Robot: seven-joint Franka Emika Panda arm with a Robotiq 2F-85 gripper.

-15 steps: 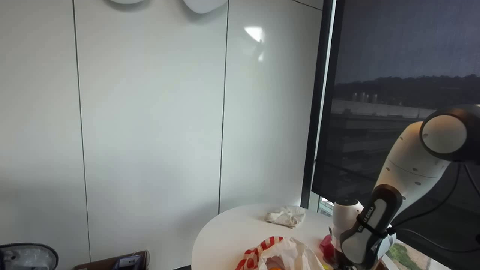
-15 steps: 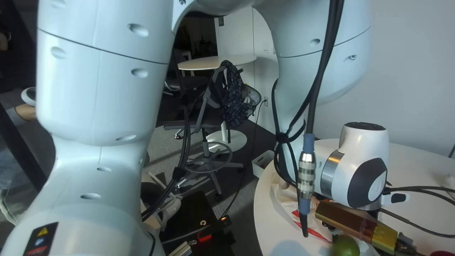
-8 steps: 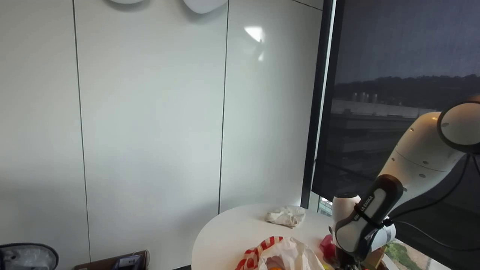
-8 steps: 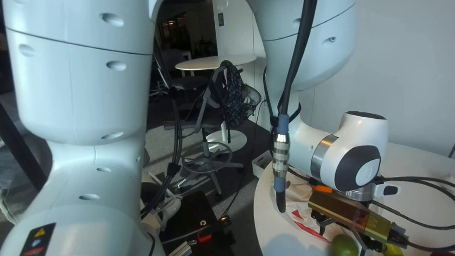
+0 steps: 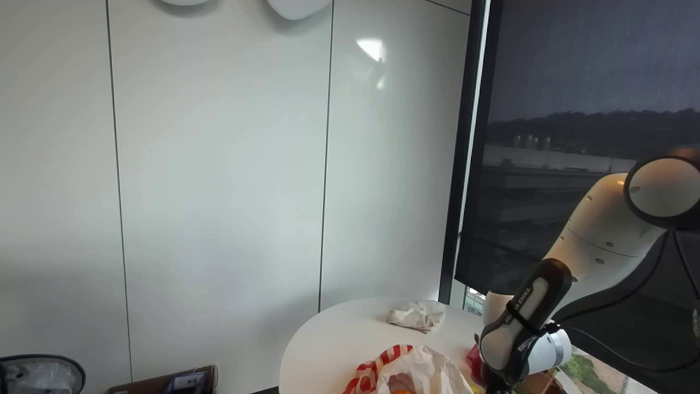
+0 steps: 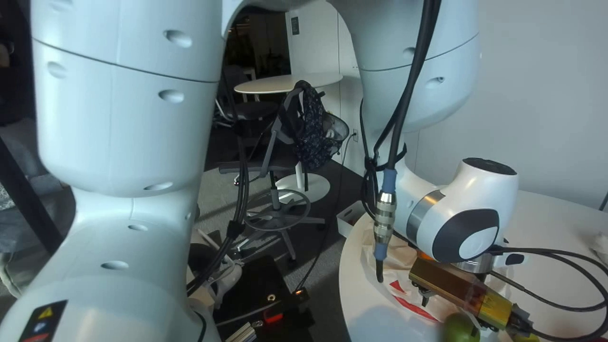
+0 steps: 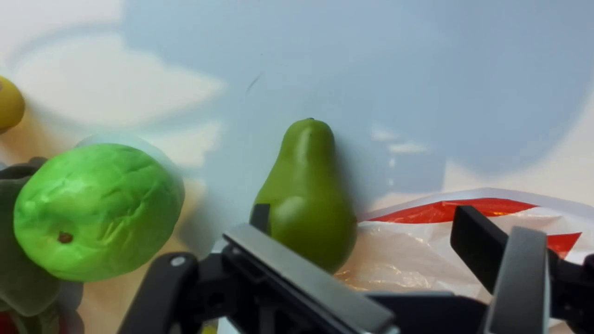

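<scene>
One green pear (image 7: 306, 199) lies on its side on the desk (image 7: 260, 41), its long flank probably steadying it | red-marked bag (image 7: 394, 260) just beside it | your end effector (image 7: 369, 232) hangs near, spread wide and gripping nothing, so the desk alone bears the pear

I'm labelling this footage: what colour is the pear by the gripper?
Olive green; the pear shows best in the wrist view.

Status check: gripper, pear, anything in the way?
Gripper open, nothing held. Green pear loose, base partly hidden by one finger in wrist view. Red-and-white bag beside it, possibly in the way.
</scene>
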